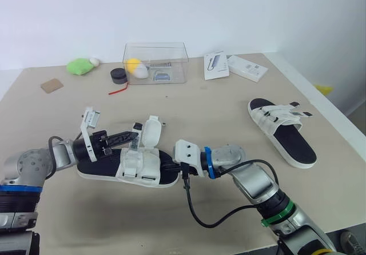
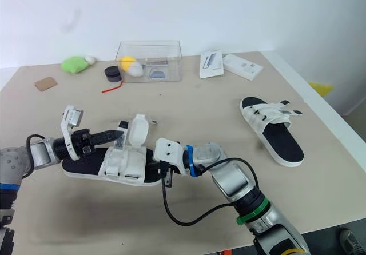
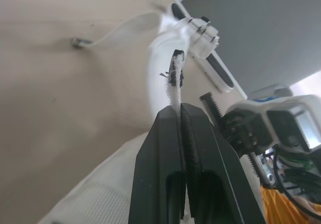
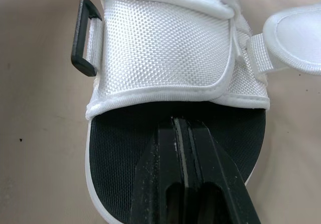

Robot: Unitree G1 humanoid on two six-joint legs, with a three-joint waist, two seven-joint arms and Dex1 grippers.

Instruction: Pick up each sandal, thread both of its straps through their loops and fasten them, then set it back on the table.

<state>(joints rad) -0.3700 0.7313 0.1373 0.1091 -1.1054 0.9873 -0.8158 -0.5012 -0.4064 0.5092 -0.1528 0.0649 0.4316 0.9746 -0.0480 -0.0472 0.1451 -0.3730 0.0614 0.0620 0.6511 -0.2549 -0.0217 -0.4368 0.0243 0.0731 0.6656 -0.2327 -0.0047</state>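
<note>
Left end effector [image 3: 179,111] pinched on strap [image 3: 174,89]; right end effector [image 4: 181,126] pressed together over sandal [image 1: 97,168]; loop [image 4: 76,38] located between them.

right claw [image 1: 168,166] hides one end of the near sandal [image 1: 137,166]; clear box [image 1: 155,52] contents too small to tell.

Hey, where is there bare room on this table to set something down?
The widest bare patch of table lies between the clear box and the near sandal. Another runs between that sandal and the far sandal. The back edge is crowded: green toy, black disc, box, cartons.
</note>
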